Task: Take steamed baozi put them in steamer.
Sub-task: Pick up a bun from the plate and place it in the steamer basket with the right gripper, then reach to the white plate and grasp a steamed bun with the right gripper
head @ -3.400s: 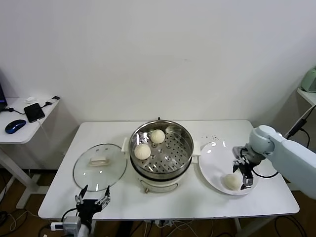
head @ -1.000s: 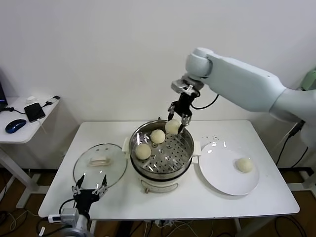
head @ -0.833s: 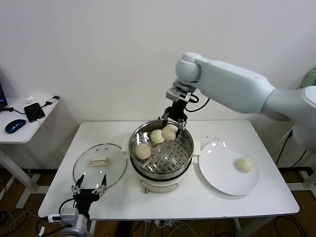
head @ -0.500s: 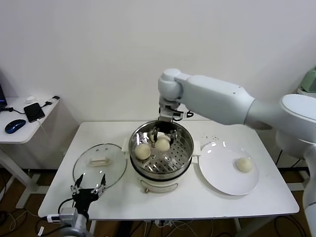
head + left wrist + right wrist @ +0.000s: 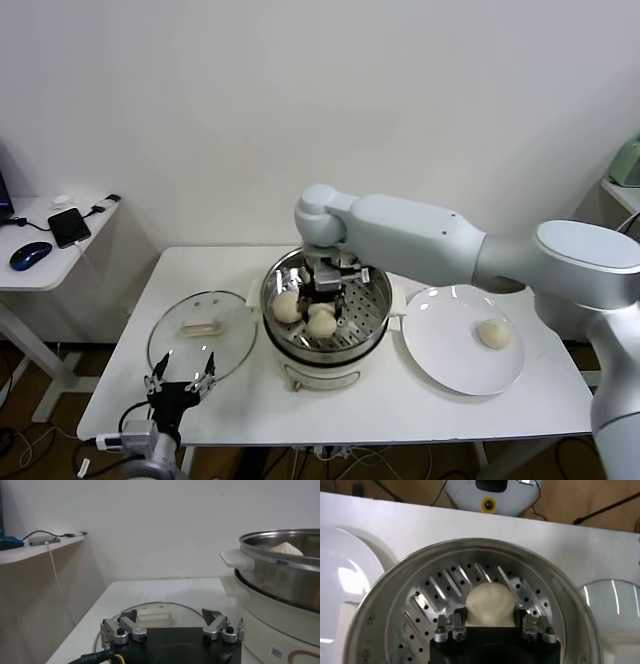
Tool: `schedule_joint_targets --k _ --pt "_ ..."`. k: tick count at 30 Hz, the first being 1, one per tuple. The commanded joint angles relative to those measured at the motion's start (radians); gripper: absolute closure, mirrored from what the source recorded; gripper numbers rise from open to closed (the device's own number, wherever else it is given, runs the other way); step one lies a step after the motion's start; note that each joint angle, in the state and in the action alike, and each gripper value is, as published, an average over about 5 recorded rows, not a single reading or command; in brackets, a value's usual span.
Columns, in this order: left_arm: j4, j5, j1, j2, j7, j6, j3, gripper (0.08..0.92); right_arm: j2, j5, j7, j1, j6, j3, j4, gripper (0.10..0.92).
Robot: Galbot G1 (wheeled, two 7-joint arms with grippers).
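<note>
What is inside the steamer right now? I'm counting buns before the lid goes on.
Inside the steamer, two baozi show: one lies free on the perforated tray, another sits between the right hand's fingers. The arm covers the far side, so a third could be hidden.

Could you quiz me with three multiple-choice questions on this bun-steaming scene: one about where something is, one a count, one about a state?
1. Where is the glass lid?
A. on the steamer
B. flat on the table, on the robot's left of the steamer
C. on the plate

2. How many baozi lie on the white plate?
A. none
B. one
C. three

3. What is the right gripper doing?
A. gripping a baozi inside the steamer
B. hanging empty over the plate
C. lifting the lid

Answers: 1 B, the lid lies beside the steamer. 2 B, a single baozi on the plate. 3 A, its fingers flank the held baozi over the perforated tray.
</note>
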Motion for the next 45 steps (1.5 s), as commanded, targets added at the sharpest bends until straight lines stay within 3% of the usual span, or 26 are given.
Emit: schedule_joint_targets --k 1,9,17,22,34,37,45 --pt "0.001 -0.001 0.0 -0.02 0.0 0.0 0.001 0.177 0.008 -0.05 0.002 -0.03 0.02 0.004 0.019 0.414" --pt "-0.001 0.0 0.004 -0.019 0.0 -0.003 0.0 0.177 0.0 -0.023 -0.03 -0.031 -0.038 -0.003 0.035 0.408" --pt "0.0 0.001 0.002 -0.02 0.001 -0.003 0.006 0.177 -0.039 -0.008 0.017 0.001 -0.127 -0.005 0.089 0.23" --pt "0.001 0.004 0.001 -0.02 0.002 -0.002 0.01 0.177 -0.09 0.033 0.0 0.035 -0.205 0.043 0.109 0.204" --pt "-0.014 0.002 0.012 -0.019 0.008 0.001 0.011 0.177 -0.463 0.249 -0.084 0.121 -0.702 0.228 0.051 0.203" --pt "-0.017 -0.006 0.013 -0.018 0.012 0.004 0.015 0.177 -0.546 0.217 -0.086 0.081 -0.797 0.267 -0.004 0.203" --pt "-0.026 -0.057 0.017 -0.01 0.028 0.011 0.015 0.177 -0.675 -0.04 -0.071 -0.241 -0.776 0.539 -0.095 0.203"
